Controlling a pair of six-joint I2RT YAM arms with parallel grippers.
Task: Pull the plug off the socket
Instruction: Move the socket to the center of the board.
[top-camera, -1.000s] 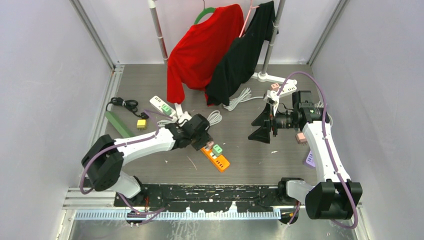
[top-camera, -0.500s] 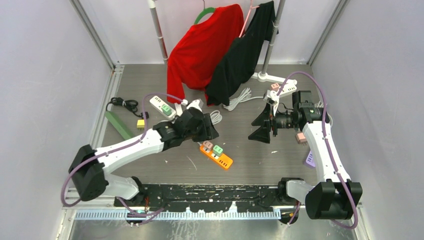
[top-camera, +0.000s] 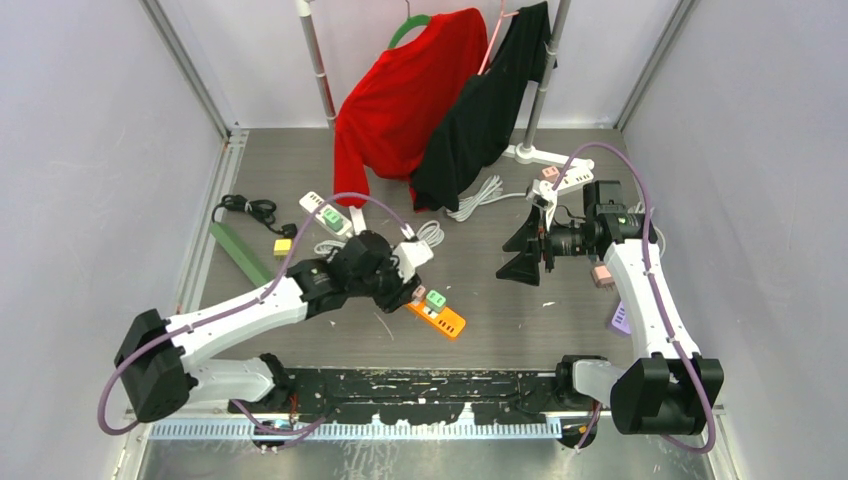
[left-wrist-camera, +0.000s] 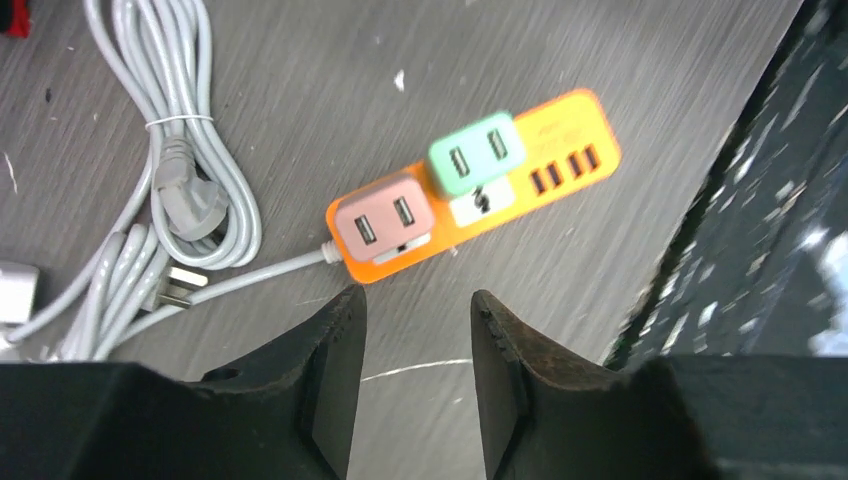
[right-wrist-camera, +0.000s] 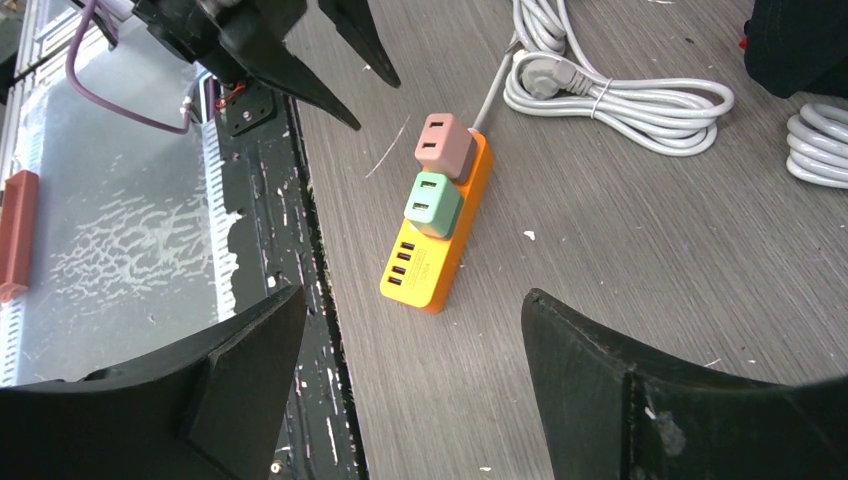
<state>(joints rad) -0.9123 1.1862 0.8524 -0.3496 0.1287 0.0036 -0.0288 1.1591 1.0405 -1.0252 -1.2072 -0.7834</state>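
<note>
Orange strip lay mid-table with the pink plug still seated. The left gripper had swung back beside it, jaws parted and empty. The right gripper stayed spread, well apart.

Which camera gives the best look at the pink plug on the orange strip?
The left wrist view: the pink plug sits close and unobstructed, both its slots showing, on the orange strip. The right wrist view shows it smaller, farther off. From above it is tiny, beside the left gripper.
</note>
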